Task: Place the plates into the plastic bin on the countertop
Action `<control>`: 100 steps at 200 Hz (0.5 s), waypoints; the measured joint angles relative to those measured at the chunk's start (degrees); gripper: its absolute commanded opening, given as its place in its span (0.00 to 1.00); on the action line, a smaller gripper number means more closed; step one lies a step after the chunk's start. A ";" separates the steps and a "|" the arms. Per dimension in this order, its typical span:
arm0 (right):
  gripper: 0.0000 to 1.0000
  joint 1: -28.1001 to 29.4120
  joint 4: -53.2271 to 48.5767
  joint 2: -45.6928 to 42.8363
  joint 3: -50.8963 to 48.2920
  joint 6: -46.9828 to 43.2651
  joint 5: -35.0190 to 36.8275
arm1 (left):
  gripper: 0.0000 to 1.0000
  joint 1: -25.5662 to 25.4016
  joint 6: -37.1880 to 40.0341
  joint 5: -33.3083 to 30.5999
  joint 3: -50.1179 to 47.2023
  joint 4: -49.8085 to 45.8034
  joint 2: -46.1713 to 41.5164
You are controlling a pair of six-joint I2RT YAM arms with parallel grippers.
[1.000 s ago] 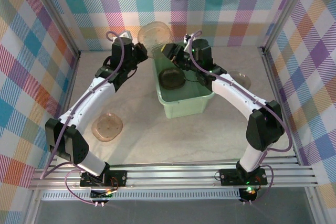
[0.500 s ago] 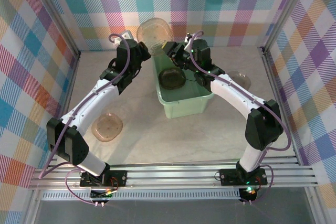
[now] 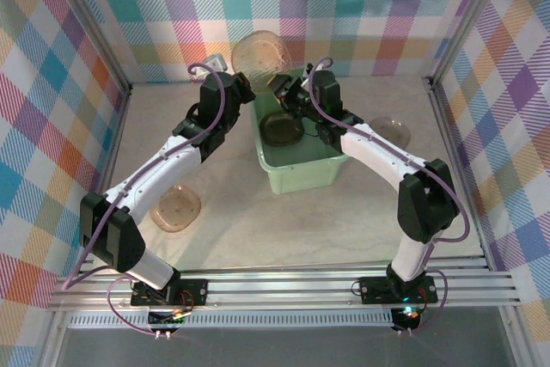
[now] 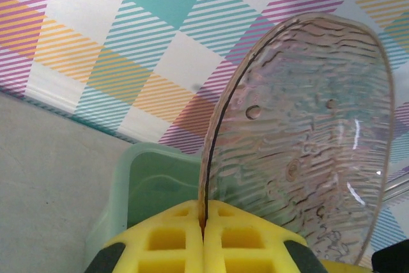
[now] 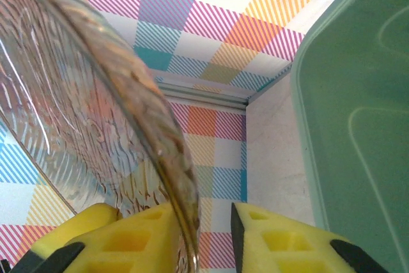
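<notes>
One smoky-brown translucent plastic plate (image 3: 175, 208) lies near-left on the pale marble-look bench (image 3: 258, 238), another plate (image 3: 391, 131) right of the mint-green plastic tub (image 3: 301, 176), a third plate (image 3: 281, 128) inside. Over the tub's far rim, close to the plaid wall (image 3: 361, 15), the left end effector (image 4: 204, 215) pinches an upright plate (image 4: 300, 132); the right end effector (image 5: 206, 222) straddles its edge, unclosed. Open bench lies nearer.

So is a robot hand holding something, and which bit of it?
Yes. The left hand pinches a plate by its rim, holding it upright. The right hand straddles the same plate's rim, with a gap on one side.
</notes>
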 measured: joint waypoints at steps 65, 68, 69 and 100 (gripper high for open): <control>0.14 0.00 0.39 0.02 0.00 1.53 0.63 | 0.00 -1.07 2.19 -2.36 0.00 0.09 0.00; 0.14 0.00 0.39 0.02 0.00 1.55 0.63 | 0.00 -1.14 2.25 -2.43 0.00 0.09 0.00; 0.14 0.00 0.39 0.02 0.00 1.62 0.68 | 0.00 -1.16 2.27 -2.45 0.00 0.09 0.00; 0.07 0.00 0.59 0.02 0.00 2.25 1.25 | 0.00 -1.18 2.64 -3.26 0.00 0.04 0.31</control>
